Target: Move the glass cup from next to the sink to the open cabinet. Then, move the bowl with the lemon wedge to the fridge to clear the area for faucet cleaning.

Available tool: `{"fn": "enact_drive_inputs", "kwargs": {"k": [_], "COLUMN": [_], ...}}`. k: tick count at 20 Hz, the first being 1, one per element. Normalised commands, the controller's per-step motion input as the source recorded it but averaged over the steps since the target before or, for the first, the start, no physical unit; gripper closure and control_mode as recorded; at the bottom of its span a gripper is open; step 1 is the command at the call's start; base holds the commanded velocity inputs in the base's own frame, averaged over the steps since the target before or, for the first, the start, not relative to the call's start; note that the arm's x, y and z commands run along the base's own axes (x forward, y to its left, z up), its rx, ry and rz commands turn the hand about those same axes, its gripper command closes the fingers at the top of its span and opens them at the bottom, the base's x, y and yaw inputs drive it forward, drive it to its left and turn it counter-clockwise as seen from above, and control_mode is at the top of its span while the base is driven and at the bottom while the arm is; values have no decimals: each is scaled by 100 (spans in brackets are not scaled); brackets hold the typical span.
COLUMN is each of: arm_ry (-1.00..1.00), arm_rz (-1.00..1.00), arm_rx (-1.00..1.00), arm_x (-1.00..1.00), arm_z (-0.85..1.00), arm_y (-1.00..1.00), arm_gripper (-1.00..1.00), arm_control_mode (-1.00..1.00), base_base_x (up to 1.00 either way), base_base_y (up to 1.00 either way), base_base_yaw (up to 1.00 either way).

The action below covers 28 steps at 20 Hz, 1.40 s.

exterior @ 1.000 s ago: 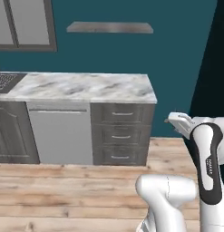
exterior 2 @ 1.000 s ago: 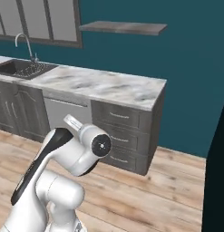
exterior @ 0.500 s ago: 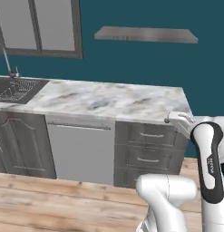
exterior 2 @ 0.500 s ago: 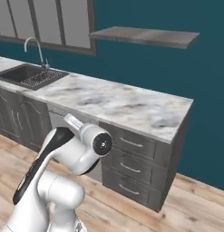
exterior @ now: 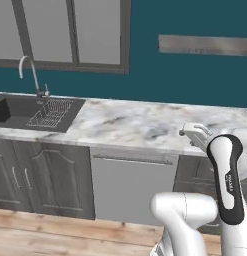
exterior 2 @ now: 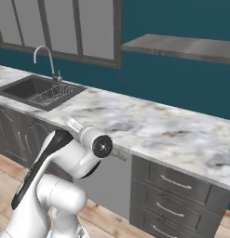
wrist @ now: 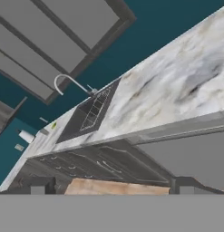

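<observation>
The dark sink (exterior: 25, 114) with its wire rack (exterior: 52, 112) is set in the marble counter at the left, and the thin faucet (exterior: 32, 75) rises behind it. Both also show in the right base view, the sink (exterior 2: 35, 88) and the faucet (exterior 2: 46, 58). In the hand view, beyond the sink (wrist: 86, 118), a small pale cylinder (wrist: 26, 136) stands on the counter; it may be the glass cup. A yellow-green speck (wrist: 53, 125) lies near it, too small to name. My gripper (wrist: 112, 186) is open and holds nothing, well short of the counter. The fridge is out of view.
The long marble counter (exterior: 145, 125) runs above grey cupboard doors, a flat grey appliance front (exterior: 130, 187) and drawers (exterior 2: 172, 195). A grey wall shelf (exterior 2: 181, 46) hangs on the teal wall, right of a window. Wooden floor lies between me and the cupboards.
The whole picture has shifted: the base has driven left along the counter and closer, so the sink and faucet have come into view. My arm keeps its pose and the gripper stays open.
</observation>
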Motion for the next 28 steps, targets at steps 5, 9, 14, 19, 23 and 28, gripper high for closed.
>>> {"fn": "enact_drive_inputs", "kwargs": {"k": [5,9,14,19,23,28], "arm_ry": [0,0,0,0,0,0], "arm_rz": [0,0,0,0,0,0], "arm_rx": [0,0,0,0,0,0], "arm_x": [0,0,0,0,0,0], "arm_z": [0,0,0,0,0,0], "arm_y": [0,0,0,0,0,0], "arm_gripper": [-100,-100,-100,-100,-100,-100], "arm_control_mode": [100,100,100,100,100,100], "base_base_x": [60,47,35,56,62,64], "base_base_y": [100,100,100,100,100,100], "base_base_yaw": [-9,-7,-7,-10,-11,-11]}}
